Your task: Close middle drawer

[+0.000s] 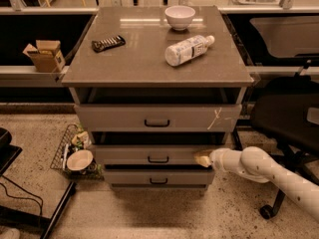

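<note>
Fingers [200,156] of the gripper [202,159], partly open and empty, press the plain grey middle drawer [149,154] at its right end; off-centre pushing could jam it.

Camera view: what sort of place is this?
Probably an office or lab workspace: a grey drawer cabinet, a black wheeled office chair beside it, a cardboard box on a ledge. The gripper sits at the right end of the middle drawer.

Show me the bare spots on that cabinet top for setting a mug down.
Free: the front strip of the cabinet top, below the dark flat item and the bottle, and the middle stretch between those two. Crowded: the back right, where the bowl sits close to the bottle. The claw is low, at the right end of the middle drawer.
</note>
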Controlling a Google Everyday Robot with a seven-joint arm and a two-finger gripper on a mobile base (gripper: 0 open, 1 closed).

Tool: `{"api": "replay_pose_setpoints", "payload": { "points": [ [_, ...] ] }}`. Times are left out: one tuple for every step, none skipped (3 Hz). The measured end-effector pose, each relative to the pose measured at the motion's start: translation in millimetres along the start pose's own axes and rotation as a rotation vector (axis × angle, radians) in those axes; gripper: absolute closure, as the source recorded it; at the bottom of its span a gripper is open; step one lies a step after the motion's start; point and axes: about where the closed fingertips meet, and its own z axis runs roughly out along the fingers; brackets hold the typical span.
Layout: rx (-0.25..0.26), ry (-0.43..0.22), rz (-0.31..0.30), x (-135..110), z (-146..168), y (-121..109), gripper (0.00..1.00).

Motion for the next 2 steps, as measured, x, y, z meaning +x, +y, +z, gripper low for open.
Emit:
{"api": "replay_pose_setpoints", "payload": {
  "points": [
    [0.000, 0.000, 0.000, 0.0, 0.0, 0.0, 0.35],
    [0.000, 0.000, 0.000, 0.0, 0.1, 0.0, 0.12]
  ]
}}
